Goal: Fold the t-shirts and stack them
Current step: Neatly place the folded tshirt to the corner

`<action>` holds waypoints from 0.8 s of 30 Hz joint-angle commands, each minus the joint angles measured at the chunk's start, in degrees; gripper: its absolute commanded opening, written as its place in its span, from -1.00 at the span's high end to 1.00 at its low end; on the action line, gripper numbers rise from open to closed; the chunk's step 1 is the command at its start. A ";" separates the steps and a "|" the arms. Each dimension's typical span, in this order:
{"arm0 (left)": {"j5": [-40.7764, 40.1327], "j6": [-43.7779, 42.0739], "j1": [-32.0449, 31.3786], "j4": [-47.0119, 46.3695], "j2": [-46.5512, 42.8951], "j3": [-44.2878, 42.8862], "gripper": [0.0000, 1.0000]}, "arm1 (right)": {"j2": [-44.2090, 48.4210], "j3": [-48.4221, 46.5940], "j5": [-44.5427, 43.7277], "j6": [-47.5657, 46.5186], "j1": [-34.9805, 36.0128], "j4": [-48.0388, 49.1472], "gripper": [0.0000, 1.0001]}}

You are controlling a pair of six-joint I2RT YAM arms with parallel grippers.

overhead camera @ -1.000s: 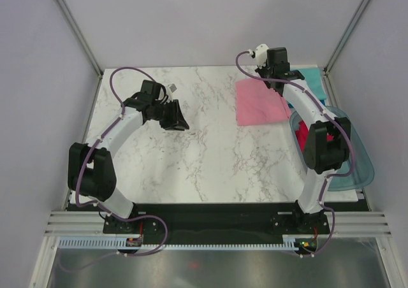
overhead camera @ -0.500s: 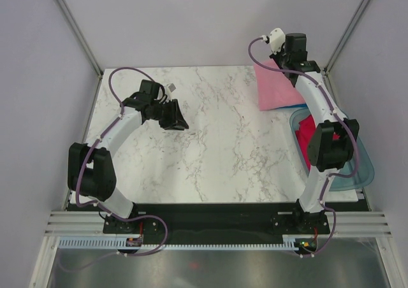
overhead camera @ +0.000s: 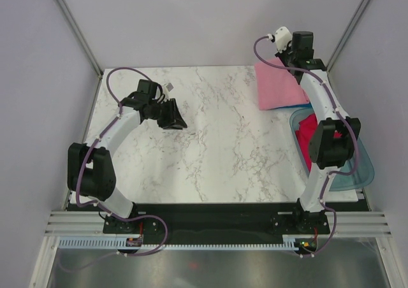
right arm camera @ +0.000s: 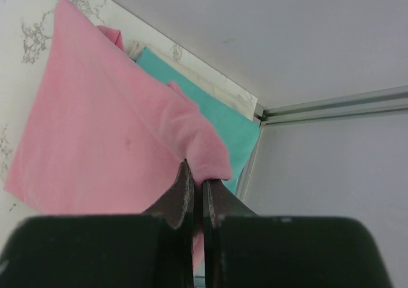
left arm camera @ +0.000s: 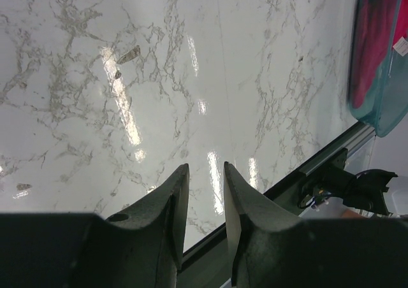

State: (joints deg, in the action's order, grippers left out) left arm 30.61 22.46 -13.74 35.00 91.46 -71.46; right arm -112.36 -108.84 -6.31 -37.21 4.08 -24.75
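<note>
A folded light pink t-shirt [overhead camera: 278,87] lies at the far right corner of the marble table. My right gripper [right arm camera: 201,173] is shut on a bunched edge of the pink t-shirt [right arm camera: 95,129], and from above the right gripper [overhead camera: 297,53] sits over the shirt's far edge. A teal t-shirt [right arm camera: 220,119] lies under the pink one, next to the corner. A crimson red t-shirt [overhead camera: 313,132] sits in the clear bluish tub [overhead camera: 357,167]. My left gripper [overhead camera: 175,120] hovers over bare marble at the left. Its jaws [left arm camera: 205,168] are open by a narrow gap with nothing between them.
The enclosure's walls and metal corner post [right arm camera: 331,106] stand close behind the right gripper. The tub [left arm camera: 389,109] with the red t-shirt [left arm camera: 376,39] overhangs the table's right edge. The table's front rail [left arm camera: 319,167] shows below the left gripper.
My right gripper has carried the pink t-shirt to the far right corner, over the teal one. The left arm has barely shifted.
</note>
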 commanded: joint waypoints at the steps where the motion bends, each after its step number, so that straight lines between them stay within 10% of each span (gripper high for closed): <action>1: 1.91 -0.05 0.73 -1.08 0.21 -1.31 0.28 | 0.30 -4.28 2.35 -0.50 -1.88 2.34 1.00; 17: 2.79 -0.13 1.08 -1.08 0.91 -1.23 0.27 | -17.70 -20.86 6.12 2.22 -11.01 6.73 0.91; 24: 1.47 -0.49 1.08 -1.08 -0.49 -0.78 0.26 | -24.75 -27.31 3.23 6.88 -12.95 12.36 -0.14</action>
State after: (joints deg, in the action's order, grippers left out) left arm 31.27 22.46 -12.86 34.98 92.27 -71.46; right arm -138.06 -133.08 -1.56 -32.95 -9.21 -18.55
